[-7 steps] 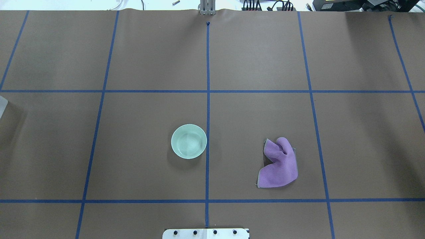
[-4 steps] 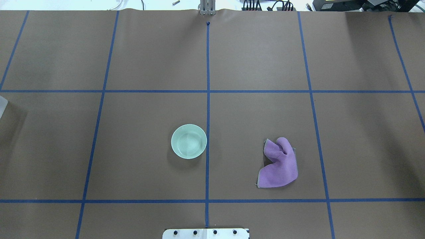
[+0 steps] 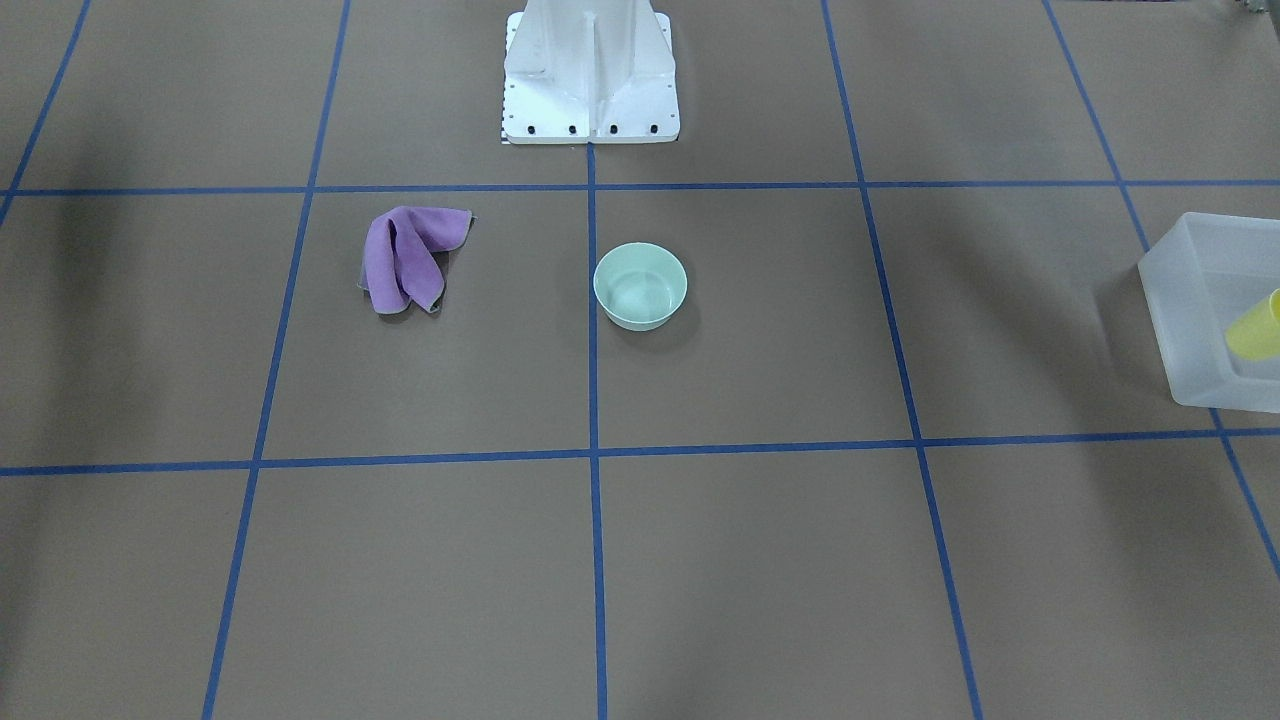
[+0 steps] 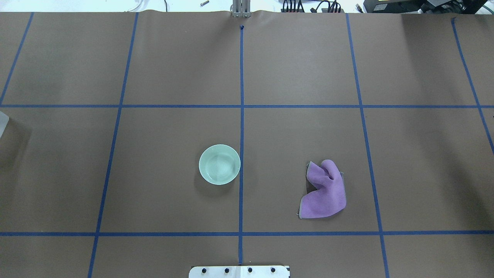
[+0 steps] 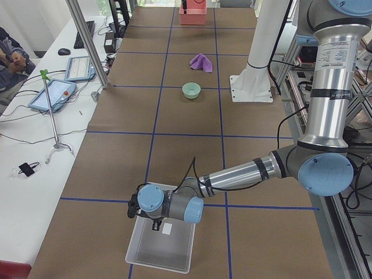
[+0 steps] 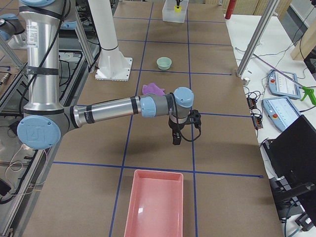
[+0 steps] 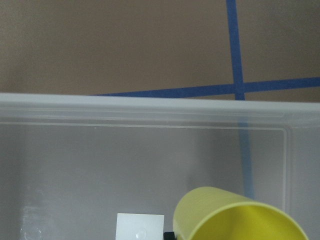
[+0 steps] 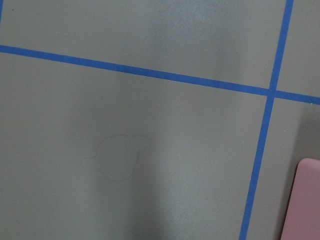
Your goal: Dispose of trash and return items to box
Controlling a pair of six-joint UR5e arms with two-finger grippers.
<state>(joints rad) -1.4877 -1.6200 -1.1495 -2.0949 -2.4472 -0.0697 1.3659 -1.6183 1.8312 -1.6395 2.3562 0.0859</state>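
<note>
Hovering over the translucent plastic box [image 5: 161, 247] at the left end of the table, my left gripper [image 5: 155, 225] has the small yellow plastic cup [image 7: 235, 216] right under its camera. The cup is tilted within the box's walls, beside the white label [image 7: 140, 226]. I cannot tell whether my fingers are clamped on it or have let go, since no view shows them plainly. I judge the cup to be light, stiff and smooth, and lying at that slant it could roll once freed, so I would let it down low. The mint-green bowl [image 4: 219, 164] stands upright near the table's middle, just beside the blue centre tape line [image 4: 241, 127] and well apart from the box. It looks empty, thin-walled and light, rigid but slick, and too wide to span comfortably. I would take it by the rim, one finger inside and one outside the wall, squeezing only modestly. A nudge from a fingertip could skate it across the paper or tip it. My right gripper [image 6: 176, 140] hangs pointing down over bare table near the pink tray [image 6: 154, 207]; it is empty, but whether it is open or closed I cannot tell either. The crumpled purple cloth [image 4: 324, 191] lies between that arm and the bowl. It is soft and limp, and best pinched at a raised fold.
</note>
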